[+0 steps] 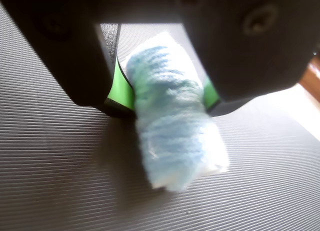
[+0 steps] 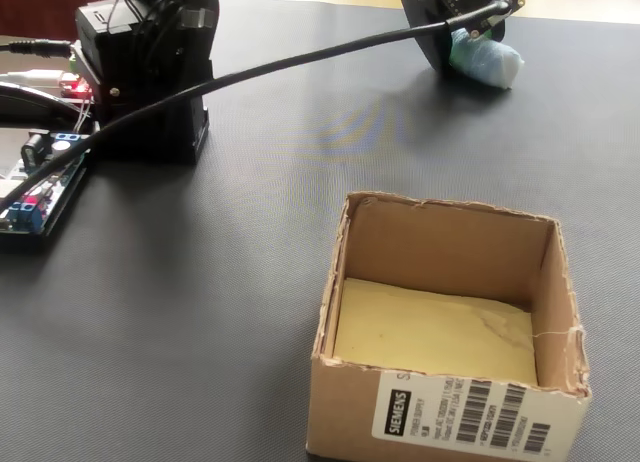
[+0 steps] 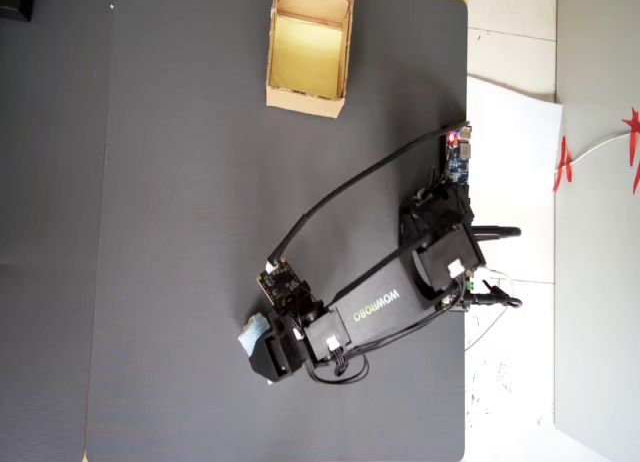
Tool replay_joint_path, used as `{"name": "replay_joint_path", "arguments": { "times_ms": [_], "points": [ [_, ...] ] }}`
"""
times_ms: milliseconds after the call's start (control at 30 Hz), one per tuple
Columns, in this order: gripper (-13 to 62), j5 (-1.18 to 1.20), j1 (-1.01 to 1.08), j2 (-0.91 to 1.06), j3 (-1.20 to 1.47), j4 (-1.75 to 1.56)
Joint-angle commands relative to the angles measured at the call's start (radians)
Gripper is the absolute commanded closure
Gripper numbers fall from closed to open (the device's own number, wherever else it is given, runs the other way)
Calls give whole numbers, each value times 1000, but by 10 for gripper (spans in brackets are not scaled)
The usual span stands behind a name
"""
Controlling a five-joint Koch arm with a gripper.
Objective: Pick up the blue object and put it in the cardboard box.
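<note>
The blue object (image 1: 175, 141), a pale blue fuzzy roll, lies on the ribbed dark mat between my green pads (image 1: 121, 88). My gripper (image 1: 167, 103) is shut on its upper half, with both pads pressed against its sides. In the fixed view the blue object (image 2: 488, 62) sticks out from the gripper (image 2: 462, 50) at the far right of the mat. From overhead the blue object (image 3: 250, 333) peeks out left of the gripper (image 3: 264, 346). The cardboard box (image 2: 450, 244) stands topless near the camera, its yellowish floor bare. Overhead, the cardboard box (image 3: 305, 102) sits far away at the top of the mat.
The arm's black base (image 2: 150, 72) and a circuit board (image 2: 40, 187) stand at the left in the fixed view. A black cable (image 2: 300, 57) hangs from the base to the wrist. Overhead, white paper (image 3: 510, 162) lies beyond the mat's right edge.
</note>
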Motion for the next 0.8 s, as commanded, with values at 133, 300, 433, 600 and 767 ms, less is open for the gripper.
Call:
{"name": "replay_joint_path", "arguments": {
  "times_ms": [133,300,433,600,767],
  "points": [
    [433,-58,-26,-6,-14,-40],
    [432,-63,-25,25,12,-75],
    [432,-63,-5,92,64,-141],
    [433,-64,35,222,175,-256],
    [432,-64,84,382,334,-397]
  ]
}}
